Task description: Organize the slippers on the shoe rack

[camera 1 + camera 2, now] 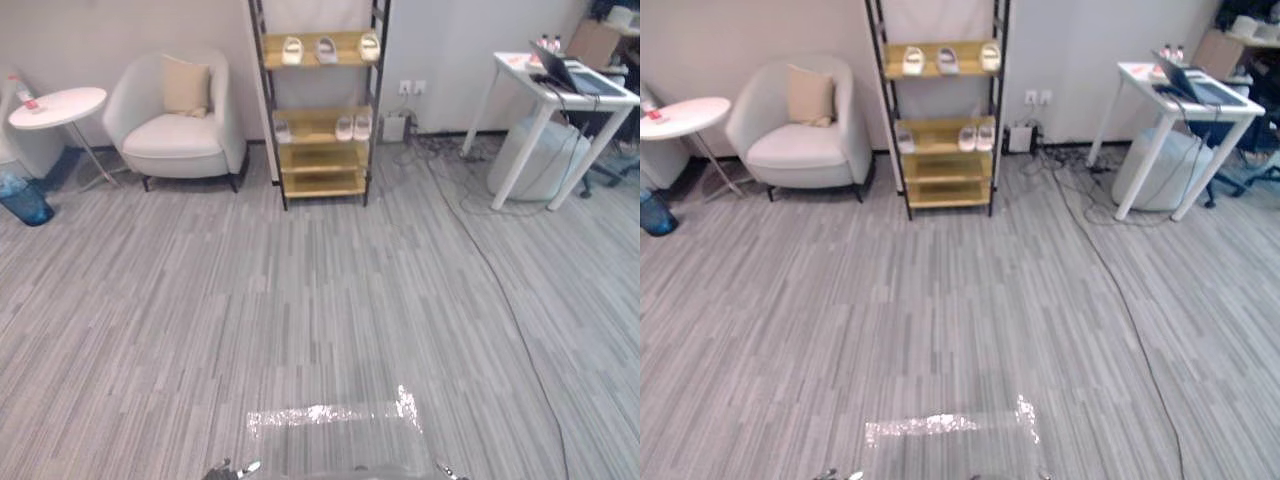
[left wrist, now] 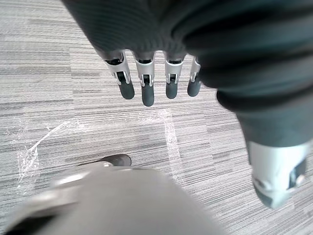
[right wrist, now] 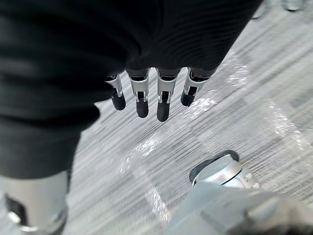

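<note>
Left hand [image 2: 146,88]: hangs above the grey floor [image 2: 44,73], fingers straight and loose, nothing in my hold.
Right hand [image 3: 149,98]: same pose, fingers relaxed, holding nothing.
Slippers [image 1: 327,49]: six pale ones, all on the shoe rack [image 1: 320,160] against the far wall, well away from me.
Top shelf [image 1: 348,54]: three in a row.
Second shelf [image 1: 312,125]: one at its left end, two side by side at its right end.
Beside the rack: one armchair [image 1: 180,140] to the left, and to the right one white worktop [image 1: 520,68] with a laptop [image 1: 580,78].

Eye views share the far shoe rack [image 1: 322,160]; wrists overlook floor [image 2: 44,73].
</note>
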Motion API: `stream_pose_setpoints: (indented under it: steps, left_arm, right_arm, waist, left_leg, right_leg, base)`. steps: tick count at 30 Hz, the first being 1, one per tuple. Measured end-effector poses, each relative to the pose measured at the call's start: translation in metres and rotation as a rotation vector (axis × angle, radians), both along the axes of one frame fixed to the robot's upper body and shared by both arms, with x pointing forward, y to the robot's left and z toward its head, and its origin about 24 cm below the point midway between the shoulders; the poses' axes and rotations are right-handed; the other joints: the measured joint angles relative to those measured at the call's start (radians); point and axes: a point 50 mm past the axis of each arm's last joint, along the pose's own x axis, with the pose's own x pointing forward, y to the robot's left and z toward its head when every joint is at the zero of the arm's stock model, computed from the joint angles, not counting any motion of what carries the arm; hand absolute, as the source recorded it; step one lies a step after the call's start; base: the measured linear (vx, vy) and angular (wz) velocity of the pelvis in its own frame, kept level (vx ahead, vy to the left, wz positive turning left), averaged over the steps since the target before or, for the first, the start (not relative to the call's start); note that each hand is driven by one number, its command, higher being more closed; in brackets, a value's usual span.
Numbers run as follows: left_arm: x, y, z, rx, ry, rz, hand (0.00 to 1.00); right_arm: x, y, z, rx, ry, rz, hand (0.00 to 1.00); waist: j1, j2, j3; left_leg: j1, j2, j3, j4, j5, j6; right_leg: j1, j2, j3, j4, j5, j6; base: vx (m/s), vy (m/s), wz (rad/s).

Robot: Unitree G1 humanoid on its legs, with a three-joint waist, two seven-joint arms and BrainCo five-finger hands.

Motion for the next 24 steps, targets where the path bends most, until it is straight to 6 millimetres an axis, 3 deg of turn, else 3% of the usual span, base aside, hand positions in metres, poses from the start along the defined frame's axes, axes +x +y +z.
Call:
stream_pose_setpoints:
  steps: [10, 24]
  left_arm:
    - [0.012, 0.002, 0.002, 0.007, -0.021, 0.002, 0.00]
    - [0.018, 0.003, 0.003, 0.036, -0.033, -0.014, 0.00]
  right_arm:
    - [0.020, 0.002, 0.001, 0.010, -0.042, -0.023, 0.00]
    - [0.045, -0.006, 0.006, -0.079, -0.039, 0.188, 0.00]
  waist:
    - [0.003, -0.005, 0.026]
    - [0.008, -0.004, 0.055]
  left_leg:
    - [0.031, 0.009, 0.017, -0.031, 0.002, -0.004]
    - [0.031, 0.009, -0.014, -0.042, 0.005, -0.006]
  right_leg:
    - [0.033, 0.012, 0.005, -0.041, 0.001, -0.001]
    - [0.048, 0.007, -0.031, -0.055, -0.008, 0.001]
  base:
    - [0.09, 0.009, -0.01]
    - [0.02, 0.004, 0.07]
